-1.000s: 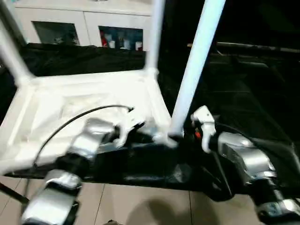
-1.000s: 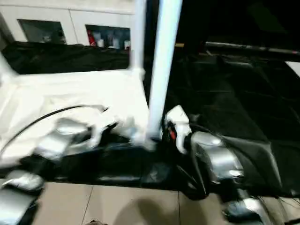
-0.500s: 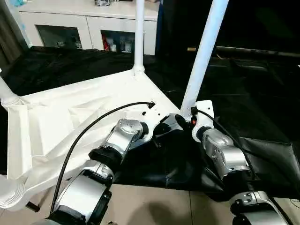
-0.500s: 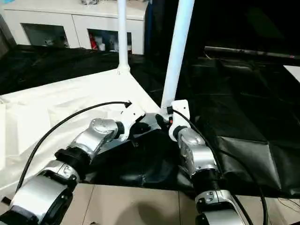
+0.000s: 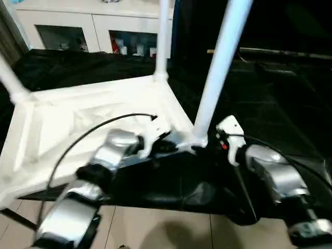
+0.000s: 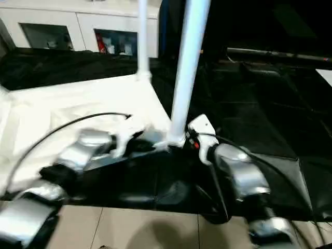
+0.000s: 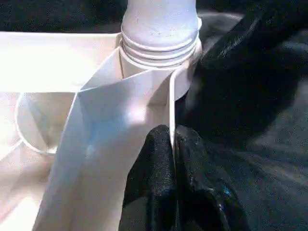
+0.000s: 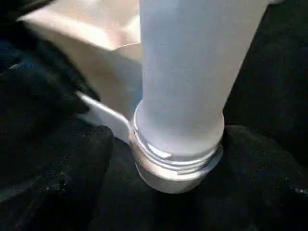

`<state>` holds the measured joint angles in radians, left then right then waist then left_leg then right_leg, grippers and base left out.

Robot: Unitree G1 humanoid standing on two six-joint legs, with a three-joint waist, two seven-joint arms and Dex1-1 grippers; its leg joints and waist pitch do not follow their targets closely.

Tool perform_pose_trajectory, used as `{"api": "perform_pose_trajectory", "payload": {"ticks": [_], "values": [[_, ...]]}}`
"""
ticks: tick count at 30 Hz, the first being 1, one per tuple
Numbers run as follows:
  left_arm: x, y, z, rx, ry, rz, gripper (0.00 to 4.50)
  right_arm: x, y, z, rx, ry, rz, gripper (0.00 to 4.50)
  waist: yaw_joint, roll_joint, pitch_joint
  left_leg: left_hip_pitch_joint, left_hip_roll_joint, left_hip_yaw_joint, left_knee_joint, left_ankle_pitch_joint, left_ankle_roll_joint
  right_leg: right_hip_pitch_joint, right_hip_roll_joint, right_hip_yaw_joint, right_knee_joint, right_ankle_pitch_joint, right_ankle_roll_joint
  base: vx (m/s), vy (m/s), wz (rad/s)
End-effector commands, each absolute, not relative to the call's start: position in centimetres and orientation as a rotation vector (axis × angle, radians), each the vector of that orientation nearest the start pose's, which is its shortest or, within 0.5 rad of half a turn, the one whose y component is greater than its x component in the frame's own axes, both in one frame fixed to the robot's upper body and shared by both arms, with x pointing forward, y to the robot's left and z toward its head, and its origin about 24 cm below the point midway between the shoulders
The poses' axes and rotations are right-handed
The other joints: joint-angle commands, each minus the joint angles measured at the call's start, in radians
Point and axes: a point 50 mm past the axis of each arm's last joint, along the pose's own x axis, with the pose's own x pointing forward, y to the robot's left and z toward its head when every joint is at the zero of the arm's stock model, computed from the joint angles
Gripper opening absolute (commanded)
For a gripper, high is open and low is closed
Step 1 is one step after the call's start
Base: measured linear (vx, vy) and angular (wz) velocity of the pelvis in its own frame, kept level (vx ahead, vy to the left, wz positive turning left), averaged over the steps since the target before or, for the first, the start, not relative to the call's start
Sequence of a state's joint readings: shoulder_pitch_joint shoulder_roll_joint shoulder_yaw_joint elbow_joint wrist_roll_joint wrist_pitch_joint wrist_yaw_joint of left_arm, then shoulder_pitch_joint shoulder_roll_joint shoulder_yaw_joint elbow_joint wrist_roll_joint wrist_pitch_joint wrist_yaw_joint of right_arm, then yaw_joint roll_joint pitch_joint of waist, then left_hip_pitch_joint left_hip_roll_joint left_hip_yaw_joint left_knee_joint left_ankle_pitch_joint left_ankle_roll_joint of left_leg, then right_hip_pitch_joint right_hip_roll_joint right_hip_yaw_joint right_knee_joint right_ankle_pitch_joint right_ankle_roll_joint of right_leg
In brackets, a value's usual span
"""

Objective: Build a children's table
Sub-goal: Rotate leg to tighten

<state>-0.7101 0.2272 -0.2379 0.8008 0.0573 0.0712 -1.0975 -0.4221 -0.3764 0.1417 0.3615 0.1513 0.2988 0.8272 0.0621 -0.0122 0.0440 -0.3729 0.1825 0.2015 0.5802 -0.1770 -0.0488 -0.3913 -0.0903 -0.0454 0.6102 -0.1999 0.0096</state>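
Table top [image 5: 93, 119]: ribbed white plastic; smooth tubular leg [image 5: 220, 62] threaded in.

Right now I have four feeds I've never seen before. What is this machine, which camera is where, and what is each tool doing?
It is a humanoid robot with two silver arms. Two feeds look down from its head; the other two sit on its wrists. An upturned white children's table lies on black cloth, legs up. The left tool is shut on the table's thin rim, beside the near corner socket. The right tool straddles the base of the near leg, one finger on each side; whether they press it is unclear.
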Motion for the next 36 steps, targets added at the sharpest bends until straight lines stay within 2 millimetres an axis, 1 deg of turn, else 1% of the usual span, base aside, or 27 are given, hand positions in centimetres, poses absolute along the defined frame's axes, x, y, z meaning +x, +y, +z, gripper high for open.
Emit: {"api": "perform_pose_trajectory", "payload": {"ticks": [1,2,4,5,6,7,8,10,11,13,14,15,17,19,20,21,25,26,28,29,30,31,32,33,34,35,36], "values": [[32.4,9.3,5.2,0.252,0.388,-1.414,0.0,30.8,-15.6,5.8,-0.152,0.354,0.945,3.96,0.004,-0.016,-0.056,0.012,0.051,-0.021,-0.06,-0.173,0.095,0.04,-0.06,0.037,-0.072,-0.132,-0.256,0.0,0.0,0.0],[32.1,9.5,5.2,0.246,0.396,-1.444,0.0,30.6,-15.7,6.0,-0.147,0.357,0.964,3.96,0.005,-0.016,-0.057,0.014,0.054,-0.021,-0.061,-0.18,0.087,0.039,-0.061,0.037,-0.071,-0.143,-0.26,0.0,0.0,0.0],[31.8,9.7,5.2,0.237,0.402,-1.468,0.0,30.4,-15.8,6.1,-0.138,0.363,0.986,3.96,0.009,-0.014,-0.055,0.015,0.055,-0.019,-0.062,-0.178,0.083,0.036,-0.058,0.039,-0.071,-0.141,-0.262,0.0,0.0,0.0],[31.6,9.9,5.2,0.231,0.406,-1.48,0.0,30.3,-15.8,6.0,-0.146,0.37,1.001,3.96,0.013,-0.017,-0.054,0.017,0.056,-0.017,-0.062,-0.183,0.079,0.035,-0.058,0.039,-0.071,-0.145,-0.261,0.0,0.0,0.0],[31.6,9.9,5.2,0.231,0.406,-1.477,0.0,30.3,-15.8,5.9,-0.148,0.375,1.005,3.96,0.015,-0.017,-0.054,0.015,0.055,-0.018,-0.062,-0.181,0.077,0.036,-0.06,0.039,-0.07,-0.149,-0.259,0.0,0.0,0.0],[31.5,10.0,5.1,0.228,0.408,-1.474,0.0,30.2,-15.8,5.8,-0.155,0.383,1.01,3.96,0.018,-0.015,-0.053,0.016,0.055,-0.018,-0.063,-0.188,0.07,0.033,-0.061,0.04,-0.073,-0.166,-0.254,0.0,0.0,0.0],[31.5,10.0,5.1,0.226,0.41,-1.472,0.0,30.2,-15.8,5.7,-0.16,0.388,1.013,3.79,0.02,-0.016,-0.054,0.018,0.054,-0.018,-0.063,-0.192,0.063,0.033,-0.06,0.04,-0.073,-0.172,-0.248,0.0,0.0,0.0],[31.5,10.1,5.0,0.229,0.411,-1.466,0.0,30.2,-15.7,5.5,-0.172,0.397,1.02,3.6,0.021,-0.018,-0.055,0.016,0.053,-0.019,-0.063,-0.189,0.058,0.035,-0.061,0.04,-0.073,-0.172,-0.241,0.0,0.0,0.0],[31.5,10.1,5.0,0.231,0.411,-1.462,0.0,30.1,-15.7,5.4,-0.18,0.402,1.023,3.57,0.021,-0.018,-0.055,0.015,0.052,-0.019,-0.063,-0.186,0.058,0.035,-0.061,0.04,-0.072,-0.17,-0.238,0.0,0.0,0.0],[31.5,10.2,5.0,0.231,0.411,-1.46,0.0,30.1,-15.7,5.3,-0.184,0.407,1.03,3.35,0.021,-0.02,-0.055,0.015,0.052,-0.019,-0.063,-0.182,0.059,0.035,-0.061,0.04,-0.073,-0.173,-0.233,0.0,0.0,0.0],[31.5,10.2,5.1,0.23,0.41,-1.458,0.0,30.1,-15.7,5.4,-0.183,0.408,1.034,3.35,0.021,-0.019,-0.055,0.015,0.052,-0.019,-0.062,-0.18,0.06,0.035,-0.061,0.04,-0.072,-0.172,-0.233,0.0,0.0,0.0],[31.5,10.2,5.1,0.23,0.409,-1.457,0.0,30.1,-15.7,5.4,-0.182,0.408,1.034,3.16,0.022,-0.018,-0.055,0.015,0.053,-0.019,-0.062,-0.178,0.06,0.035,-0.062,0.04,-0.072,-0.167,-0.234,0.0,0.0,0.0],[31.5,10.3,5.2,0.23,0.408,-1.451,0.0,29.9,-15.7,5.4,-0.188,0.415,1.047,3.06,0.021,-0.021,-0.056,0.014,0.052,-0.019,-0.061,-0.173,0.064,0.036,-0.06,0.04,-0.07,-0.157,-0.236,0.0,0.0,0.0],[31.6,10.3,5.3,0.231,0.407,-1.445,0.0,29.8,-15.8,5.3,-0.188,0.421,1.053,2.97,0.021,-0.019,-0.056,0.013,0.051,-0.018,-0.061,-0.165,0.068,0.036,-0.06,0.04,-0.07,-0.15,-0.237,0.0,0.0,0.0],[31.6,10.3,5.3,0.231,0.407,-1.444,0.0,29.8,-15.8,5.2,-0.188,0.422,1.053,2.75,0.021,-0.02,-0.056,0.014,0.051,-0.018,-0.06,-0.164,0.07,0.036,-0.059,0.04,-0.07,-0.15,-0.237,0.0,0.0,0.0],[31.6,10.4,5.3,0.23,0.407,-1.443,0.0,29.8,-15.8,5.2,-0.187,0.424,1.053,2.75,0.021,-0.019,-0.056,0.013,0.051,-0.018,-0.06,-0.161,0.07,0.036,-0.059,0.04,-0.069,-0.146,-0.237,0.0,0.0,0.0],[31.6,10.3,5.2,0.23,0.407,-1.44,0.0,29.8,-15.8,5.0,-0.171,0.428,1.046,2.49,0.021,-0.02,-0.057,0.013,0.05,-0.017,-0.059,-0.158,0.074,0.036,-0.059,0.04,-0.069,-0.137,-0.241,0.0,0.0,0.0],[31.7,10.4,5.2,0.232,0.407,-1.43,0.0,29.8,-15.8,4.9,-0.162,0.429,1.032,2.49,0.021,-0.02,-0.056,0.013,0.05,-0.018,-0.059,-0.159,0.074,0.036,-0.059,0.04,-0.069,-0.142,-0.24,0.0,0.0,0.0],[32.3,10.1,5.0,0.239,0.395,-1.338,0.0,30.3,-15.9,3.9,-0.123,0.439,0.913,2.47,0.019,-0.021,-0.057,0.013,0.049,-0.017,-0.058,-0.162,0.068,0.034,-0.058,0.04,-0.07,-0.147,-0.239,0.0,0.0,0.0],[32.3,10.1,5.0,0.239,0.395,-1.338,0.0,30.3,-15.9,3.9,-0.123,0.439,0.913,2.47,0.019,-0.02,-0.055,0.015,0.049,-0.017,-0.06,-0.168,0.064,0.031,-0.059,0.041,-0.073,-0.162,-0.237,0.0,0.0,0.0],[32.6,9.9,4.9,0.238,0.391,-1.302,0.0,30.5,-16.0,3.5,-0.107,0.446,0.862,2.47,0.019,-0.02,-0.056,0.014,0.048,-0.018,-0.06,-0.172,0.06,0.033,-0.059,0.04,-0.073,-0.172,-0.235,0.0,0.0,0.0],[33.1,9.5,4.9,0.244,0.382,-1.238,0.0,30.7,-15.8,2.9,-0.09,0.452,0.79,2.47,0.017,-0.02,-0.055,0.015,0.049,-0.019,-0.062,-0.18,0.052,0.033,-0.059,0.04,-0.074,-0.189,-0.23,0.0,0.0,0.0],[33.5,9.2,4.8,0.248,0.376,-1.199,0.0,30.8,-15.7,2.6,-0.081,0.457,0.748,2.46,0.014,-0.02,-0.054,0.017,0.048,-0.018,-0.062,-0.196,0.043,0.029,-0.057,0.04,-0.077,-0.206,-0.224,0.0,0.0,0.0],[33.5,9.2,4.8,0.248,0.376,-1.199,0.0,30.8,-15.7,2.6,-0.081,0.457,0.748,2.46,0.014,-0.02,-0.054,0.018,0.048,-0.019,-0.063,-0.199,0.038,0.029,-0.057,0.04,-0.078,-0.215,-0.221,0.0,0.0,0.0],[33.8,8.7,4.8,0.253,0.375,-1.153,0.0,30.9,-15.4,2.3,-0.065,0.456,0.697,2.46,0.013,-0.02,-0.052,0.02,0.048,-0.021,-0.065,-0.225,0.024,0.028,-0.06,0.041,-0.083,-0.249,-0.21,0.0,0.0,0.0],[34.1,8.3,4.7,0.256,0.375,-1.124,0.0,31.0,-15.1,2.1,-0.054,0.455,0.664,2.45,0.012,-0.022,-0.053,0.019,0.048,-0.022,-0.066,-0.228,0.022,0.031,-0.06,0.04,-0.083,-0.258,-0.205,0.0,0.0,0.0],[34.1,8.3,4.7,0.256,0.375,-1.124,0.0,31.0,-15.1,2.1,-0.054,0.455,0.664,2.45,0.012,-0.022,-0.053,0.018,0.047,-0.021,-0.066,-0.229,0.021,0.031,-0.06,0.041,-0.084,-0.262,-0.201,0.0,0.0,0.0]]}}
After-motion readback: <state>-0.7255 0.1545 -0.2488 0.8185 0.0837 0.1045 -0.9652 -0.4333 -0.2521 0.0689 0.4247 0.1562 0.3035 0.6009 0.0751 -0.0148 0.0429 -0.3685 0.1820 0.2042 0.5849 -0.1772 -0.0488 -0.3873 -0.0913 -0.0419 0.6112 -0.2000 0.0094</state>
